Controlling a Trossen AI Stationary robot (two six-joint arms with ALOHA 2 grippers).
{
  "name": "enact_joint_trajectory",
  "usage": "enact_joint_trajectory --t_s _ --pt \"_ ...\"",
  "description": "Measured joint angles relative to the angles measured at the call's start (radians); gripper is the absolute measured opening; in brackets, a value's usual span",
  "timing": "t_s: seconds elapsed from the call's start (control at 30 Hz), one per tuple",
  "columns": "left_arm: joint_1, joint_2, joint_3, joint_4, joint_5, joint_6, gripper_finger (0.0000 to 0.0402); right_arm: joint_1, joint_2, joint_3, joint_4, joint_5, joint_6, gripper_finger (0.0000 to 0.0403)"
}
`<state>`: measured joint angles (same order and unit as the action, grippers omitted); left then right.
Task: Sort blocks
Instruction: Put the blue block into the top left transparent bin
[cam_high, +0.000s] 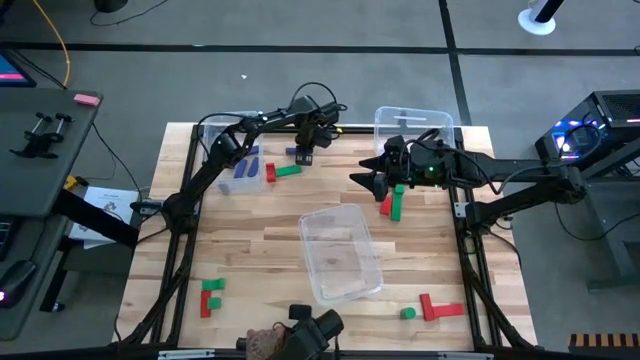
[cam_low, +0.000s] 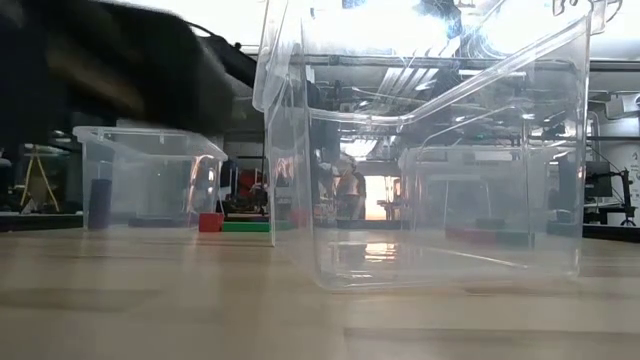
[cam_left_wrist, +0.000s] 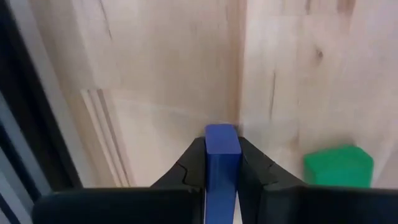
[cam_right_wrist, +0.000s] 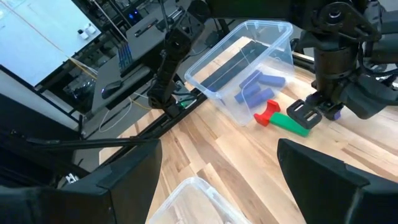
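My left gripper (cam_high: 303, 150) points down near the table's far edge, shut on a blue block (cam_left_wrist: 222, 148); the right wrist view shows the same gripper (cam_right_wrist: 323, 109). Just beside it lie a red block (cam_high: 270, 172) and a green bar (cam_high: 289, 171), and a clear bin (cam_high: 235, 160) holding blue blocks (cam_right_wrist: 258, 87). My right gripper (cam_high: 375, 180) hovers open right of centre above a red and green pair (cam_high: 392, 205). More red and green blocks lie at the near left (cam_high: 210, 295) and near right (cam_high: 435, 308). My left gripper pinches the blue block between its two fingers (cam_left_wrist: 189, 165), one on each of two opposite sides (cam_left_wrist: 211, 158). The fingers come from above, pointing down, and the block's end sticks out past the fingertips toward the wood. Whether the block is clear of the table does not show.
A large clear bin (cam_high: 340, 250) stands mid-table and fills the low view (cam_low: 430, 150). Another clear bin (cam_high: 413, 125) sits at the far right. A green block (cam_left_wrist: 339, 165) lies close beside the left fingers. The black table frame (cam_high: 330, 128) runs just behind the left gripper.
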<state>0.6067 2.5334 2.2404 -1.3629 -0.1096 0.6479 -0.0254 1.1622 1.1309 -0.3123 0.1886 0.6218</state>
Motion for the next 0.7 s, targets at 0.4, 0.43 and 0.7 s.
enact_joint_trajectory --t_s 0.4,0.43,0.7 --pt "0.060 -0.292 0.093 -0.023 -0.071 -0.134 0.0027 0.000 0.000 0.000 0.005 0.001 -0.029 0.0316" --pt "0.070 -0.338 0.095 -0.014 -0.061 -0.193 0.0027 0.000 0.000 0.000 0.006 0.001 -0.039 0.0316" --pt "0.089 -0.653 0.096 -0.150 -0.017 -0.529 0.0027 0.000 0.000 0.000 0.009 0.001 -0.058 0.0316"
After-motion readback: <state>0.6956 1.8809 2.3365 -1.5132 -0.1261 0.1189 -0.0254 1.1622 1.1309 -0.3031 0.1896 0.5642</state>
